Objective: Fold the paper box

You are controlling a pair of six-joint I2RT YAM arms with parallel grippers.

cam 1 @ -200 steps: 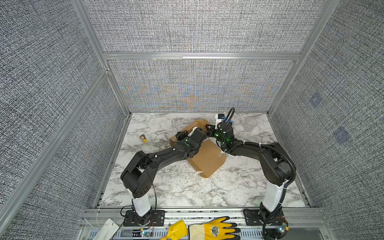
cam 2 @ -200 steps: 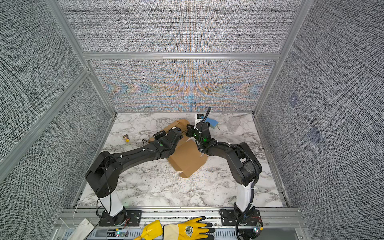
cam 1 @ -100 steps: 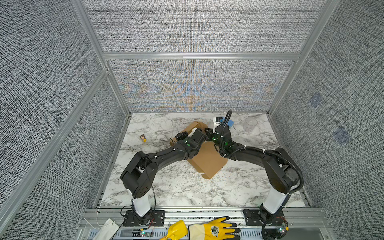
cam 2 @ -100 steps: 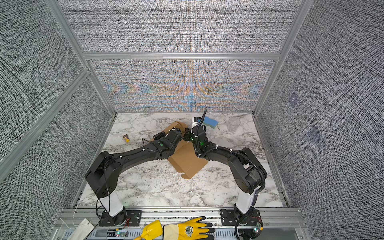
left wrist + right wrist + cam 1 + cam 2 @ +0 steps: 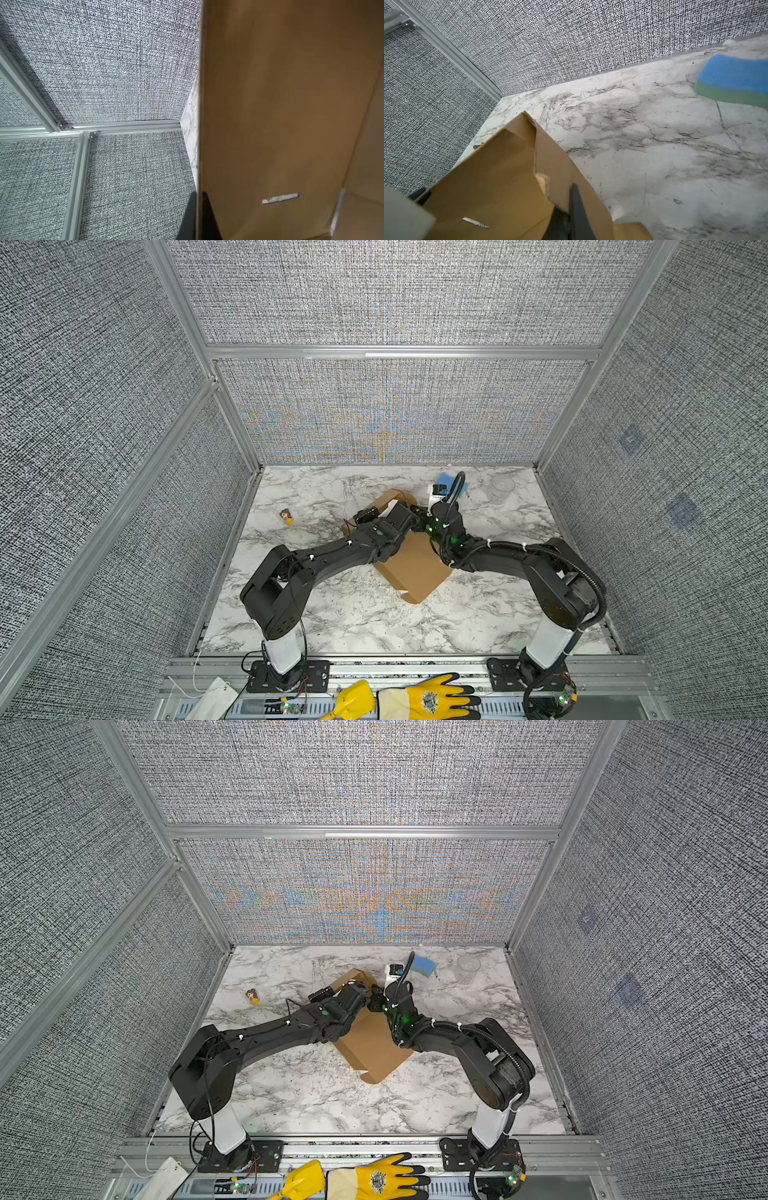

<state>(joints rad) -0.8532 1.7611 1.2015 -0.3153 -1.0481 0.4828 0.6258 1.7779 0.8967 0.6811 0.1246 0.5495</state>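
Grey woven panels [image 5: 386, 298] on aluminium framing are enclosing a white marble-patterned surface [image 5: 353, 614], and the paper box [image 5: 415, 568] is lying near the middle of it, turned so that one corner is pointing toward the front rail. Its broad brown panel is resting flat on the surface, while the far portion is standing up as a raised flap [image 5: 390, 497] where both arms are meeting. The left tool [image 5: 198, 209] is pinching the cardboard edge-on, with a dark finger showing on each side of the sheet, so it is closed on the paper box. In the left wrist view a narrow slot [image 5: 280, 198] is letting the marble show through the brown board. The right tool [image 5: 568, 214] is likewise clamping a notched flap of the paper box between its dark fingers. A blue sponge [image 5: 422, 965] is sitting near the back wall, just behind the right arm's wrist and apart from the cardboard. A clear cup [image 5: 503, 486] is standing toward the back right corner, and a small figurine [image 5: 286, 516] is lying well to the left of the box. A yellow glove [image 5: 428, 699] is resting on the front rail, outside the surface.
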